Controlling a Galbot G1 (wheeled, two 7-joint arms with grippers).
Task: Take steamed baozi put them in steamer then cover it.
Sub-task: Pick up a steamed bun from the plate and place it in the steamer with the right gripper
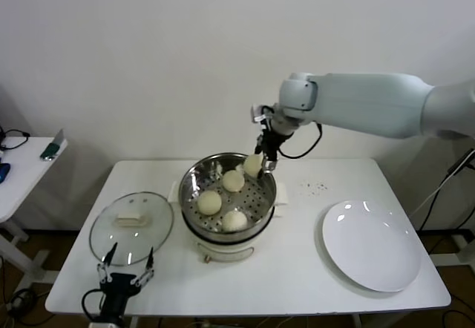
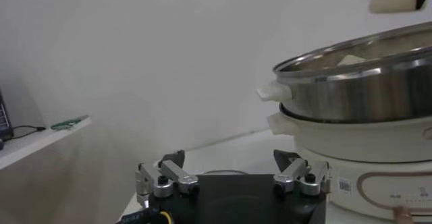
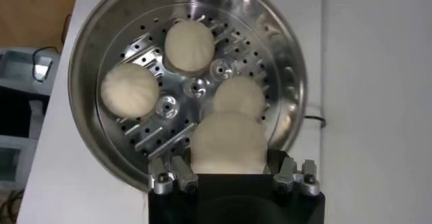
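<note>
Fourth baozi (image 1: 253, 165) clamped in right gripper (image 1: 266, 166).
Hanging over steamer (image 1: 194, 176) back rim, above three buns; left gripper (image 1: 125, 273) open, idle near cover (image 1: 111, 236).

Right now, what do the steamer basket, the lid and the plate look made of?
Steamer: polished stainless steel by the look, mirror-bright wall and punched floor. Cover: clear glass, the table shows through; metal rim, white handle, probably plastic. Plate: glossy white, ceramic or melamine, cannot tell which.

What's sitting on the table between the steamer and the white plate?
Only bare tabletop with a few dark specks lies between the steamer and the white plate, as the head view shows.
</note>
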